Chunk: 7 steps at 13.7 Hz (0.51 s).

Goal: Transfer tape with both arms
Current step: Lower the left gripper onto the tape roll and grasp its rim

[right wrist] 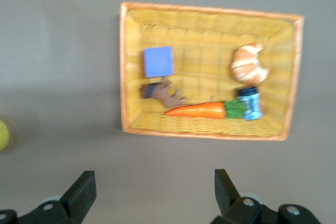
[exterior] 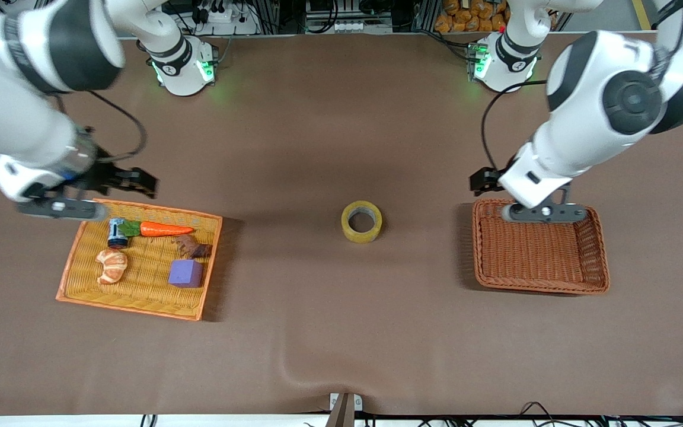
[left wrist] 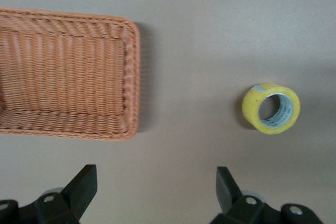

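Observation:
The tape (exterior: 360,235), a translucent yellow ring, lies flat on the brown table midway between the two baskets. It also shows in the left wrist view (left wrist: 252,106) and at the edge of the right wrist view (right wrist: 2,135). My left gripper (exterior: 479,182) is open and empty, up over the table by the brown basket's corner, apart from the tape; its fingers stand wide apart in its wrist view (left wrist: 156,177). My right gripper (exterior: 147,184) is open and empty over the table beside the yellow tray's farther rim, and it shows in its own wrist view (right wrist: 155,179).
A brown wicker basket (exterior: 540,287) sits empty toward the left arm's end. A yellow wicker tray (exterior: 140,302) toward the right arm's end holds a carrot (exterior: 163,229), a croissant (exterior: 111,265), a purple cube (exterior: 185,273), a small can (exterior: 117,232) and a brown piece (exterior: 192,246).

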Tool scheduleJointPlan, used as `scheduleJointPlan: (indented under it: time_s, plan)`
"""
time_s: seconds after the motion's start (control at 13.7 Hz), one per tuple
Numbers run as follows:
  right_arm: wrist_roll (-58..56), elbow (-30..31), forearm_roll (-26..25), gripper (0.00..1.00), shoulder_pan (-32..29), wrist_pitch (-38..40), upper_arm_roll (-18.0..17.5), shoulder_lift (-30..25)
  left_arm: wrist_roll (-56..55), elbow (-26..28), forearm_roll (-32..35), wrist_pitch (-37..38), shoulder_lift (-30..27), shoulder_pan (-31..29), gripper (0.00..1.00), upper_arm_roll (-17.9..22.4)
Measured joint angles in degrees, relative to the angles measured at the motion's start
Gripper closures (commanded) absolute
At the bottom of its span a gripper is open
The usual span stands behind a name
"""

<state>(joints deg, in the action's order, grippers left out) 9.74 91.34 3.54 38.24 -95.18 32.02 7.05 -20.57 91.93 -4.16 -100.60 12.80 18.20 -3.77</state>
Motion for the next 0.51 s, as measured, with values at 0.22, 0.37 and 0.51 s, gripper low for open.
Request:
scheduleJointPlan:
  time_s: [0.22,0.37,0.51]
  plan:
    - [-3.63,0.24,-0.38,0.0,-2.77,1.31,1.44,-3.26,-2.35,0.1,0.0,-6.5,4.49,3.44,0.0,-0.1]
    - [-6.3,0.54,-0.44,0.0,-5.41,2.05,1.53,-5.09,-4.0,0.14,0.0,-11.67,8.0,5.64,0.0,-0.12]
    - [-8.2,1.19,-0.44,0.0,-7.01,2.15,1.55,-5.72,-5.65,0.24,0.0,-15.48,11.01,7.78,0.0,-0.16]
